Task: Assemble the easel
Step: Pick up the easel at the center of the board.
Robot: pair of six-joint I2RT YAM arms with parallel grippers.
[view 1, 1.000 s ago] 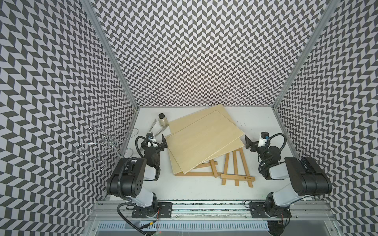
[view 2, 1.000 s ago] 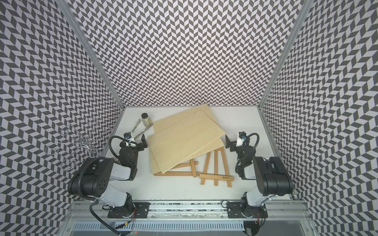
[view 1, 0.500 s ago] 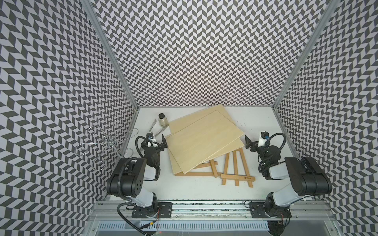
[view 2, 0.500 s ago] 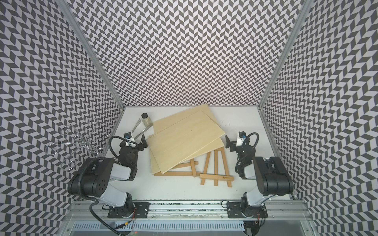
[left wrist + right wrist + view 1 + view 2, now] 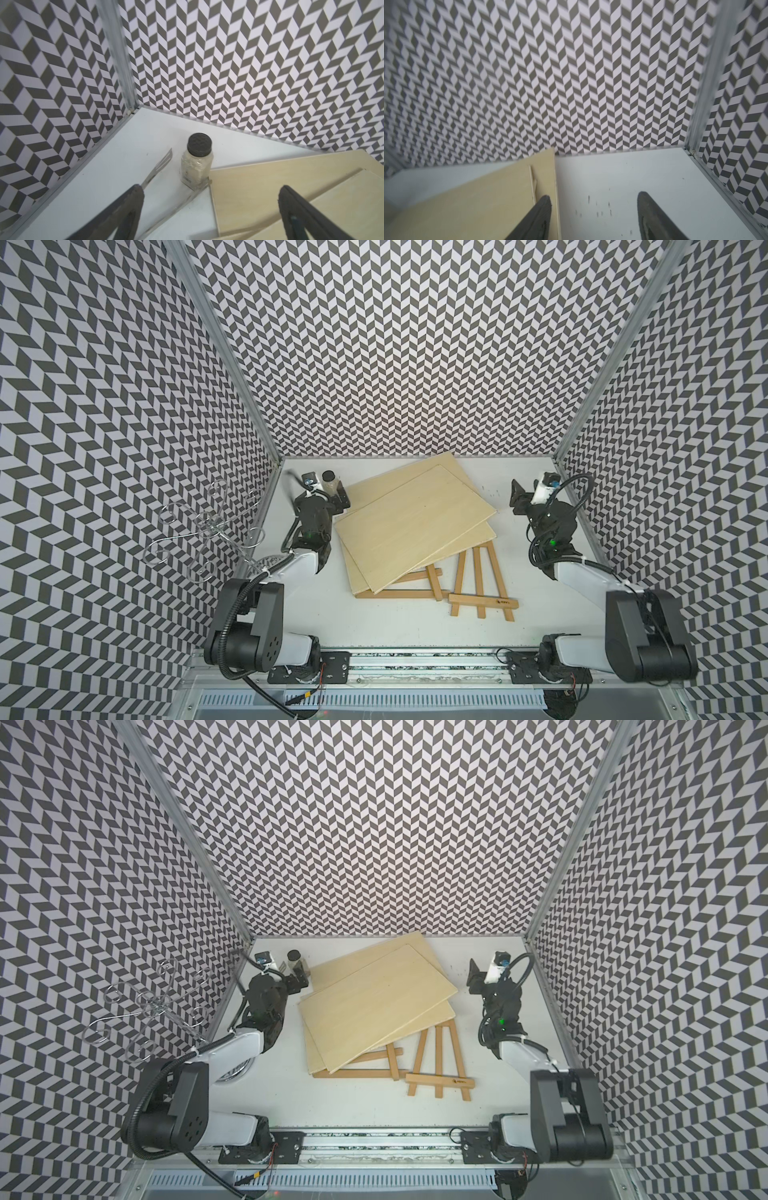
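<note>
A small wooden easel frame (image 5: 478,572) (image 5: 438,1048) lies flat on the white table, right of centre. A second wooden frame (image 5: 399,594) (image 5: 353,1073) lies half hidden under two stacked plywood boards (image 5: 415,526) (image 5: 374,1006). My left gripper (image 5: 341,499) (image 5: 211,188) hovers open at the boards' back left corner, close to a jar, holding nothing. Off the boards' right edge, my right gripper (image 5: 517,498) (image 5: 595,195) is open and empty, one finger over the board (image 5: 467,203), the other over bare table.
A clear jar with a black lid (image 5: 329,480) (image 5: 197,162) stands at the back left beside metal tongs (image 5: 160,166). A wire rack (image 5: 208,526) leans against the left wall. Patterned walls close in three sides.
Both arms have reached toward the back wall. The right gripper's jaws have narrowed somewhat. Boards and easel pieces have not moved.
</note>
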